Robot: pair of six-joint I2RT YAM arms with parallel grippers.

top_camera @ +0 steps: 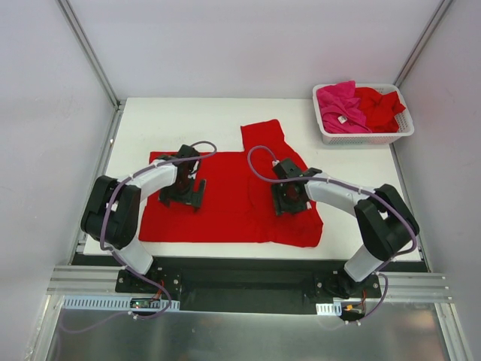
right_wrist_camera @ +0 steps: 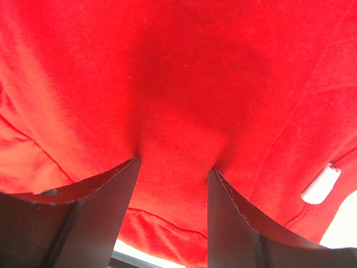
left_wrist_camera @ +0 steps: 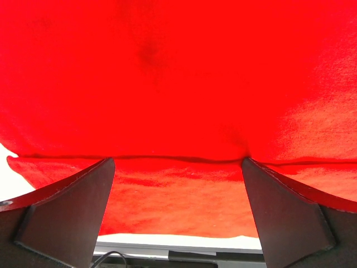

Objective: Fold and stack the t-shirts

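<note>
- White counter (top_camera: pixel 135 120) between pale walls (top_camera: pixel 45 113); a red t-shirt (top_camera: pixel 225 203) lies spread across its middle.
- Left fingers (left_wrist_camera: pixel 61 212) — spread wide, tips pressing that shirt near a hem, gripping nothing.
- Right fingers (right_wrist_camera: pixel 95 218) — parted less, tips dug into the same cloth.
- Far right corner: a white basket (top_camera: pixel 364 138) holds a pink t-shirt (top_camera: pixel 338 101) and a second red t-shirt (top_camera: pixel 379 105).

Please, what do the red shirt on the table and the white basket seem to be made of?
Shirt: soft knit cloth, probably cotton, matte; the wrist views show a fine fuzzy surface, a stitched hem and wrinkles. Basket: likely moulded plastic, white, smooth; its wall is rigid with even slots.
</note>
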